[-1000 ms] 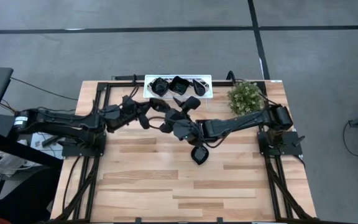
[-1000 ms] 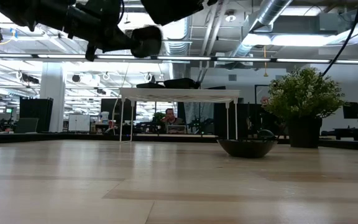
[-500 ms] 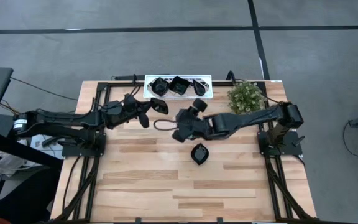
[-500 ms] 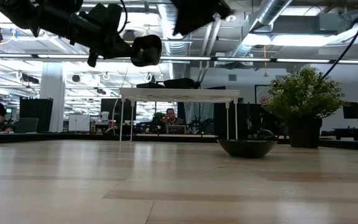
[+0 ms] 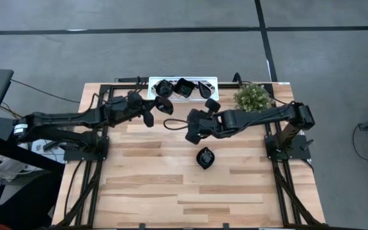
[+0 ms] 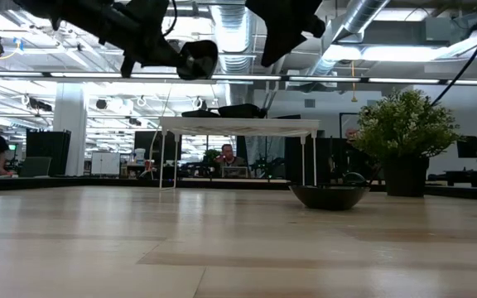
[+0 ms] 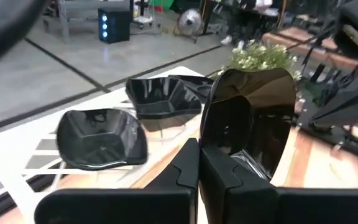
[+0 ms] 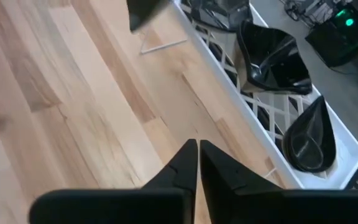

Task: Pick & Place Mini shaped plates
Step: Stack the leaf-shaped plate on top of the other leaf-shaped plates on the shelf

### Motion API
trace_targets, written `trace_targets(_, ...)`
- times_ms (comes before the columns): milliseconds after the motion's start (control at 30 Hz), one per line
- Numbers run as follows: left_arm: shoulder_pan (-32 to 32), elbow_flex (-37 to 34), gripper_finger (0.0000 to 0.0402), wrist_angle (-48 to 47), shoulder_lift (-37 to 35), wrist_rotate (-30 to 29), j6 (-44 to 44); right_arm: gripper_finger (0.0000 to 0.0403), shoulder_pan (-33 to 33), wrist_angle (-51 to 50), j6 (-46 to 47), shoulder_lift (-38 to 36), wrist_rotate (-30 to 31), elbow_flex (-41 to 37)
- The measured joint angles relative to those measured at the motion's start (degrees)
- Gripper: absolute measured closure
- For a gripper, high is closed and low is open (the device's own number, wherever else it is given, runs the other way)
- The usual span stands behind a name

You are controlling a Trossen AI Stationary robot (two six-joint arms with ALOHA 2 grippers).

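Because each plate (image 7: 248, 118) looks glossy, stiff and light, the rim suits pinching; the left gripper (image 7: 199, 163) clamps one there, the right gripper (image 8: 197, 155) is closed, empty.

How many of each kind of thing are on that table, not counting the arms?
Black dishes: 5 — three in the tray, one on the bare wood, one held in the left gripper (dish at)
White tray: 1
Potted plant: 1
Total: 7
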Motion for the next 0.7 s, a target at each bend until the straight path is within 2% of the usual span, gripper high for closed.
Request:
trace_targets(167, 3.2, 4.46, 0.04, -8.17, 0.0, 2.93, 0.01, 0.0399, 0.0, -1.76, 0.65, -0.59, -0.01, -0.63)
trace_targets(367, 8.74, 7.6, 0.04, -13.65, -0.02, 9.03, -0.36, 0.0401, 0.0, 1.06, 1.65, -5.44, -1.51, -5.98)
trace_targets(533, 12.91, 8.7, 0.04, -15.77, 0.25, 14.0, -0.57, 0.04, -0.02, 8.86, 1.64, -11.69, -5.87, -12.96)
trace_targets(700, 15.7, 11.94, 0.04, -20.72, 3.05, 16.15, -1.08, 0.0401, -0.48, 15.6, 1.25, -17.12, -9.31, -19.68)
